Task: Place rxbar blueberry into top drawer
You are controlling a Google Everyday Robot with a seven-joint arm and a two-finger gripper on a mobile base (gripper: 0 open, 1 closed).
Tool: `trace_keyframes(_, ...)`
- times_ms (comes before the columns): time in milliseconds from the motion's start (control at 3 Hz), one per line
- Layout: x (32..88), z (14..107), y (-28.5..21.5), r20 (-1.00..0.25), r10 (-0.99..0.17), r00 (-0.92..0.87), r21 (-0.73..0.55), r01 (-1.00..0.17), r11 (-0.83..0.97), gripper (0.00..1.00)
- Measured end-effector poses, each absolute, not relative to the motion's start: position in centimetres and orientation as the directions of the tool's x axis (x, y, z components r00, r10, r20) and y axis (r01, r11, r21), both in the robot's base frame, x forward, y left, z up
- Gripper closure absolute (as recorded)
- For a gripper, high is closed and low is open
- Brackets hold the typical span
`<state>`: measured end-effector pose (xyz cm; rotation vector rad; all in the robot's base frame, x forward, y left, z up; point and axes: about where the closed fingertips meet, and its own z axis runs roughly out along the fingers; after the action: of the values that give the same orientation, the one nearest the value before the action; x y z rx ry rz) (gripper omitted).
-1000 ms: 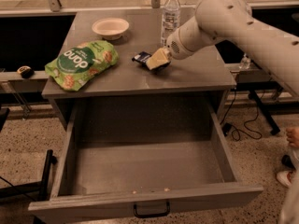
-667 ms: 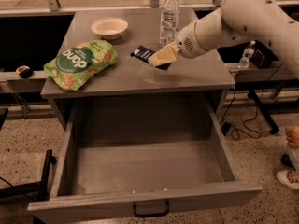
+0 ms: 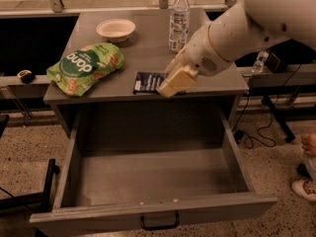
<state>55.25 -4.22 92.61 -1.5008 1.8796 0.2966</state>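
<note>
The rxbar blueberry, a flat dark navy bar with pale lettering, is over the front edge of the grey table, just left of centre. My gripper comes in from the upper right on a white arm and is shut on the bar's right end. The pale fingers cover that end. Whether the bar rests on the tabletop or hangs just above it I cannot tell. The top drawer is pulled wide open below the table, with an empty grey inside and a black handle on its front.
A large green snack bag lies on the table's left. A white bowl and a clear water bottle stand at the back. A person's shoe and cables are on the floor at right.
My gripper has carried the bar from the table's middle right toward the front edge, closer to the open drawer. The arm has swung forward with it.
</note>
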Motion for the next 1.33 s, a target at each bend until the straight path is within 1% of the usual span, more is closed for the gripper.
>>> trace_keyframes(333,54.1,91.8,-4.0,-0.604,-0.795,-0.050,-0.266,-0.928,0.261,1.00)
trace_keyframes(667,55.6,86.6,-5.8,-0.617,-0.785,-0.054,-0.246,-0.934,0.258,1.00)
trace_keyframes(1000,57.2,79.5,-9.8,-0.598,-0.801,-0.031,-0.225,-0.953,0.205,1.00)
trace_keyframes(1333,57.6,74.6,-11.4,-0.584,-0.811,0.032,-0.198,-0.975,0.104,1.00)
